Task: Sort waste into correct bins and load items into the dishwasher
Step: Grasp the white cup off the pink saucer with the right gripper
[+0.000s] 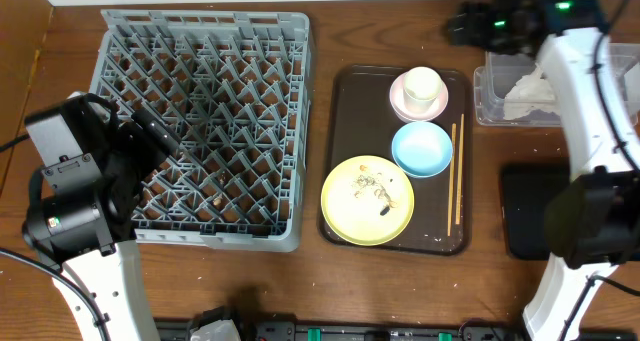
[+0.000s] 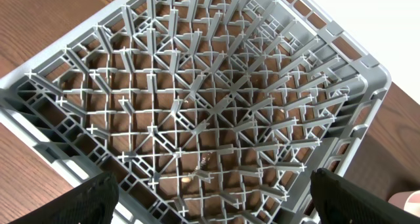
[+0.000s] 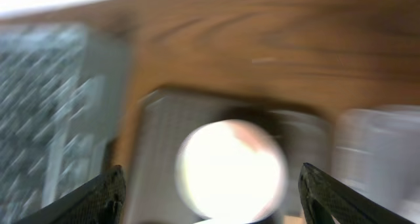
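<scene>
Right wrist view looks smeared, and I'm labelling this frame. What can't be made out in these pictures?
- Right wrist: motion blur smears the cup.
- Overhead: right arm covers parts of black bin and clear tub.
- Overhead: plate residue too small to identify.
- Left wrist: bottom edge crops the left claw.

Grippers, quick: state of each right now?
Left gripper: open, holding nothing, above the grey dish rack.
Right gripper: open, nothing between its fingers; view is blurred.
</scene>
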You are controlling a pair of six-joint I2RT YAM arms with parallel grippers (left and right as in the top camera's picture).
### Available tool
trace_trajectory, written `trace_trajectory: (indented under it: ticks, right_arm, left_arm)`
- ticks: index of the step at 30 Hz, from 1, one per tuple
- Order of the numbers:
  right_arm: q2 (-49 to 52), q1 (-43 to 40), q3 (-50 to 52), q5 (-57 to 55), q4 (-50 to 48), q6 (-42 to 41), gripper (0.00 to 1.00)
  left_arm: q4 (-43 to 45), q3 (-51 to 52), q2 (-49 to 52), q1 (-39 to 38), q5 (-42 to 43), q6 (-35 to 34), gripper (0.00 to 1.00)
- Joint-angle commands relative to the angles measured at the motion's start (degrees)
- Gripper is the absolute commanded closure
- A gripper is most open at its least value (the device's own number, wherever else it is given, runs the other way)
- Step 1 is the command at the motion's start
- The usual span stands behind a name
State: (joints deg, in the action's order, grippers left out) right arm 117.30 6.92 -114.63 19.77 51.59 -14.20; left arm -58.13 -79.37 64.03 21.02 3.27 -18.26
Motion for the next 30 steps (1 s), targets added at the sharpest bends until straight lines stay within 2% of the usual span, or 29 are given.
trace_trajectory:
  ticks: [1, 4, 6, 9, 11, 18, 30]
  right_arm:
    - [-0.39, 8.33, 0.09, -1.81, 0.87, 7.91, 0.01]
    - [1.25, 14.97, 0.11, -18.23, 1.18, 7.87, 0.01]
    - [1.90, 17.07, 0.11, -23.78, 2.32, 7.65, 0.02]
    - [3.61, 20.65, 0.11, -37.70, 5.44, 1.07, 0.12]
    - [4.48, 21.05, 0.11, -38.62, 5.81, 1.14, 0.17]
    - [6.51, 20.90, 0.11, -31.91, 6.27, 1.25, 0.18]
    - [11.93, 19.69, 0.42, -31.08, 6.29, 2.01, 0.46]
  left_arm:
    - [-0.13, -0.26, 0.07, 0.31, 0.17, -0.70, 0.06]
    - [-0.13, -0.26, 0.07, 0.31, 0.17, -0.72, 0.06]
    - [-0.13, -0.26, 0.07, 0.31, 0.17, -0.72, 0.06]
    - [-0.13, -0.26, 0.07, 0.31, 0.17, -0.70, 0.06]
    - [-0.13, -0.26, 0.07, 0.31, 0.17, -0.72, 0.05]
    - [-0.13, -0.26, 0.07, 0.28, 0.17, -0.72, 0.06]
    - [-0.13, -0.26, 0.07, 0.28, 0.17, -0.72, 0.05]
